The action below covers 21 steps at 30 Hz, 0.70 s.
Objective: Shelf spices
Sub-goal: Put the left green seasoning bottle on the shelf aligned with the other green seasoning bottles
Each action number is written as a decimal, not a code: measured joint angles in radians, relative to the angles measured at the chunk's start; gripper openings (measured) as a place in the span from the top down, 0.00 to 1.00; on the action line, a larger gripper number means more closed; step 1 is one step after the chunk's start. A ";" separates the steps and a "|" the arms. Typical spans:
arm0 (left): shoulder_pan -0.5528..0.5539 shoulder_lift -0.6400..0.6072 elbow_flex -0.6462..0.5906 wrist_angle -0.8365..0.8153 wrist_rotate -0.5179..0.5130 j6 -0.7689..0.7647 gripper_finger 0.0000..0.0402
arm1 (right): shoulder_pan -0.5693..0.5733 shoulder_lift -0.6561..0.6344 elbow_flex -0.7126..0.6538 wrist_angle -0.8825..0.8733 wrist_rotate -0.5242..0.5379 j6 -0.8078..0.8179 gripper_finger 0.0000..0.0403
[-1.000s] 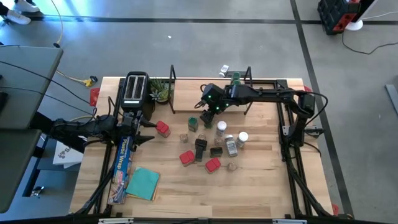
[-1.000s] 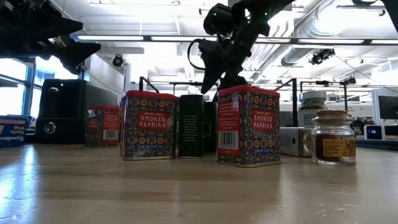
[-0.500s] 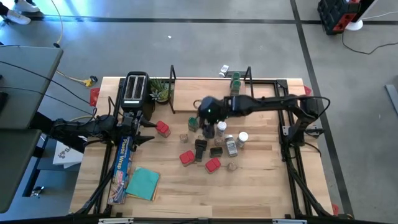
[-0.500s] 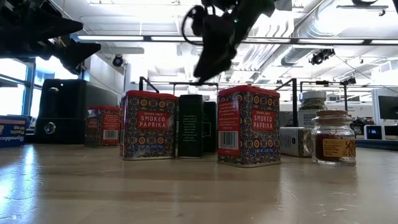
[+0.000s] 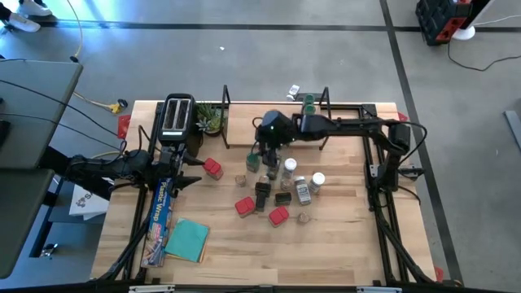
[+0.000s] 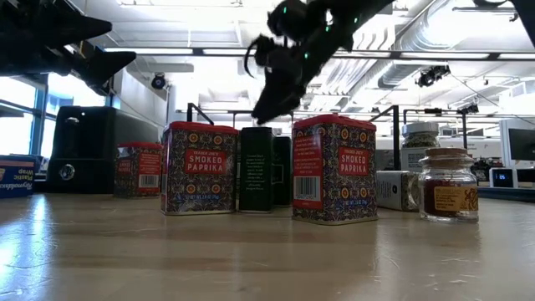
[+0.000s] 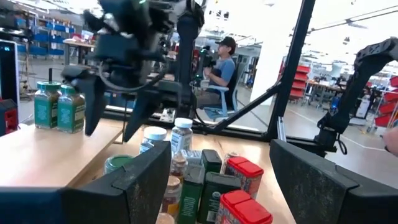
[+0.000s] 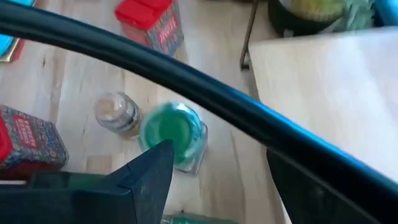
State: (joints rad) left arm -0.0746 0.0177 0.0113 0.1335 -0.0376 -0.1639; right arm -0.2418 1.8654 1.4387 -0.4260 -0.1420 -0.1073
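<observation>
We see the right gripper above the cluster of small spice containers in the middle of the light wooden table, just in front of the low rack with a pale wooden board and thin black wire ends. Its two dark fingers stand apart and nothing is between them. Directly under them, in the right wrist view, stands a clear jar with a round green lid, with a small brownish jar touching or just beside it.

Two green-lidded jars already stand at the right end of the rack. The red boxy paprika tins are on the table.

The left gripper waits near the black toaster, beside the long blue plastic wrap box, its fingers wide apart and empty.
</observation>
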 joint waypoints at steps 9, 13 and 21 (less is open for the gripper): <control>0.000 0.000 0.000 0.122 0.000 -0.198 0.33 | 0.034 0.041 0.000 0.000 -0.162 0.057 0.38; 0.000 0.000 0.000 0.122 -0.046 -0.246 0.33 | 0.076 0.035 0.000 -0.025 -0.188 0.121 0.38; 0.000 0.019 0.000 0.061 -0.260 -0.271 0.33 | 0.143 0.026 0.000 -0.033 -0.120 0.083 0.38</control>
State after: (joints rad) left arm -0.0742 0.0372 0.0113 0.1945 -0.2977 -0.4347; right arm -0.0989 1.8913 1.4387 -0.4588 -0.2625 -0.0247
